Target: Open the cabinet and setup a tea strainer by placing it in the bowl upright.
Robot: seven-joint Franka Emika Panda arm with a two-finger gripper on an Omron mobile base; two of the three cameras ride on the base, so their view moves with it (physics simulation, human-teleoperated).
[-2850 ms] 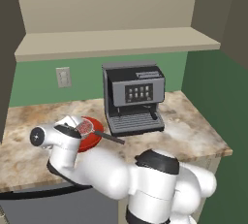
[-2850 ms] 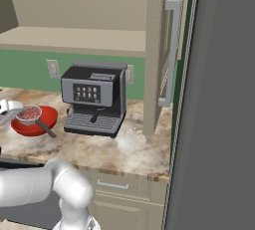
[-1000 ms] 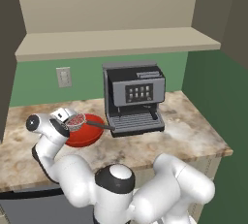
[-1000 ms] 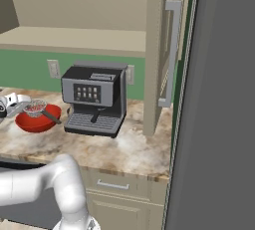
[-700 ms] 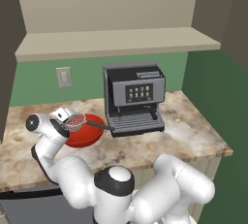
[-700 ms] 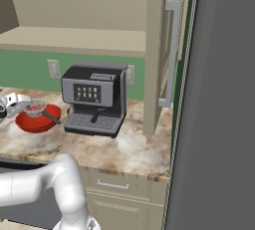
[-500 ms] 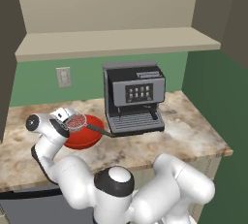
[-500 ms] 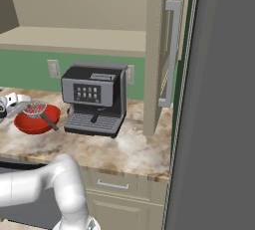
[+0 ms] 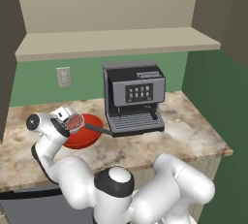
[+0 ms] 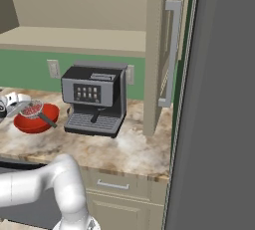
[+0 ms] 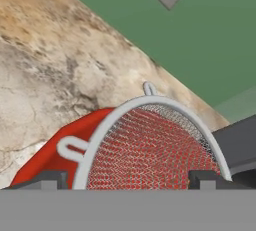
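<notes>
Simulated kitchen: a mottled beige-and-brown stone counter [image 9: 193,136] runs below a green wall [image 9: 87,75], with a beige shelf [image 9: 121,41] above it.

The gripper [image 9: 68,118] sits at the counter's left end, over the bowl [image 9: 89,131]; in the hand view its two dark fingertips [image 11: 47,180] stand wide apart on either side of the tea strainer [image 11: 150,150], whose metal rim arches between them. The lower part of the strainer and the fingertips' contact with it are cut off by the bottom of that view, so a firm hold cannot be confirmed — the jaws stand wide open at the strainer's sides. Red shows through the mesh, placing the strainer directly over or within the bowl; whether it rests on the bowl's floor cannot be told.

In the left base view the strainer [image 9: 75,121] lies at the bowl's left rim, partly hidden by the white wrist, and its dark handle [image 9: 99,130] reaches right toward the coffee machine [image 9: 133,97]. The right base view shows the strainer [image 10: 33,108] above the bowl [image 10: 35,119] near the frame's left edge, where the gripper is cropped.

Outward — the black and grey coffee machine stands just right of the bowl. A white wall outlet [image 9: 63,76] is behind it on the left. The cabinet [image 10: 162,50] is open, its door turned edge-on with a silver bar handle [image 10: 172,52]. A dark panel [image 10: 219,99] blocks the right of that view.
</notes>
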